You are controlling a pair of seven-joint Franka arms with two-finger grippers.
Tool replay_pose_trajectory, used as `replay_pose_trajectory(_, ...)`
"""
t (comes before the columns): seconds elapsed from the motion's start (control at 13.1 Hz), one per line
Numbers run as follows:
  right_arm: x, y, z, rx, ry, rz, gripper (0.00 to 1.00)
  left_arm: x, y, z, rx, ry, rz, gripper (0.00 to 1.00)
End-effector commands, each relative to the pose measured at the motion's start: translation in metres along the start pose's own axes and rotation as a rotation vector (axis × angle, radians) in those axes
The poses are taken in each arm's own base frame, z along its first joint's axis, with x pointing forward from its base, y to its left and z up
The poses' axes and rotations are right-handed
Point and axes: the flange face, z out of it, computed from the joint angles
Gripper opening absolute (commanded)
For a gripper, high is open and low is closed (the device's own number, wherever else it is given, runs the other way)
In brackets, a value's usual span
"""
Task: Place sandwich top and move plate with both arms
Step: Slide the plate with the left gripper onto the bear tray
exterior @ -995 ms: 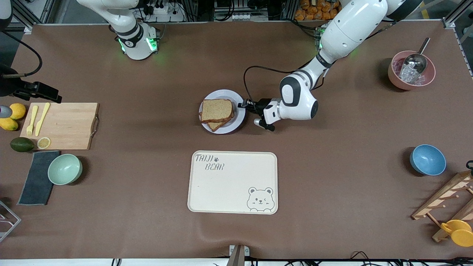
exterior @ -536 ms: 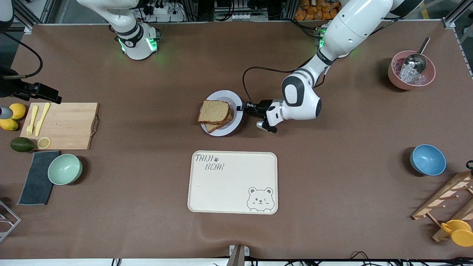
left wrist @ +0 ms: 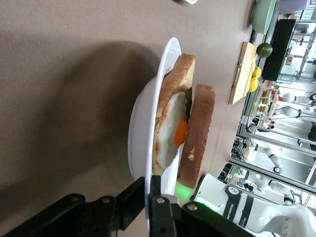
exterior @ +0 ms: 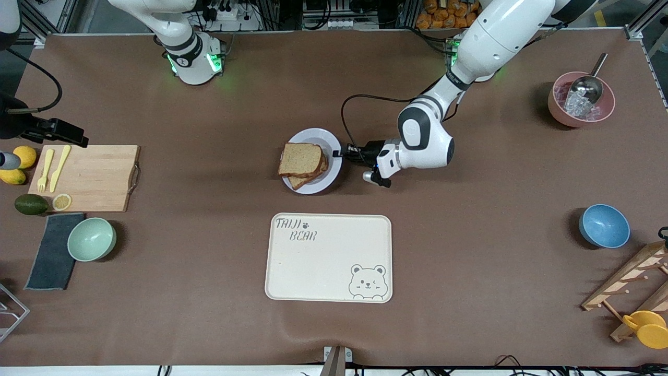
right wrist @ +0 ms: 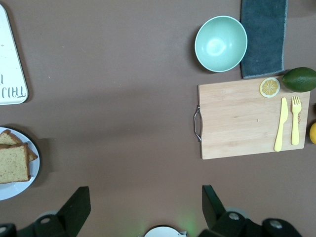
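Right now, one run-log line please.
left claw: shut on round pale lavender plate rim | tan bread slice: atop egg toast | right claw: open, waiting

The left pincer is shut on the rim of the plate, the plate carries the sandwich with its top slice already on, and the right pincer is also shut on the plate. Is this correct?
Not quite. The left pincer is shut on the rim of the plate, with the sandwich top already on. The right pincer holds nothing: the right wrist view shows it open above the bare table, apart from the plate.
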Motion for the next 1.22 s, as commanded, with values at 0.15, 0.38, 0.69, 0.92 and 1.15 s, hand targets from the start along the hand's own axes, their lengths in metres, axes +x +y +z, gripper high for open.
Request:
replay_pose_trajectory(0.15,-0.001,0.000,0.001,-0.020,-0.007,0.013,1.00,0.007,0.022,-0.032,-0.096,0.053,-0.006,0.00)
replay_pose_trajectory(0.38,0.000,0.002,0.002,-0.032,-0.007,0.014,1.00,0.022,0.024,-0.057,-0.147,0.100,-0.033,0.00)
replay_pose_trajectory(0.69,0.002,0.000,0.005,-0.033,-0.012,0.011,1.00,0.062,0.029,-0.087,-0.236,0.191,-0.074,0.00)
replay_pose_trajectory(0.92,0.004,0.001,0.006,-0.033,-0.010,0.013,1.00,0.096,-0.001,-0.111,-0.285,0.266,-0.064,0.00)
replay_pose_trajectory(1.15,0.005,0.000,0.008,-0.033,-0.013,0.012,1.00,0.109,-0.031,-0.116,-0.293,0.301,-0.019,0.00)
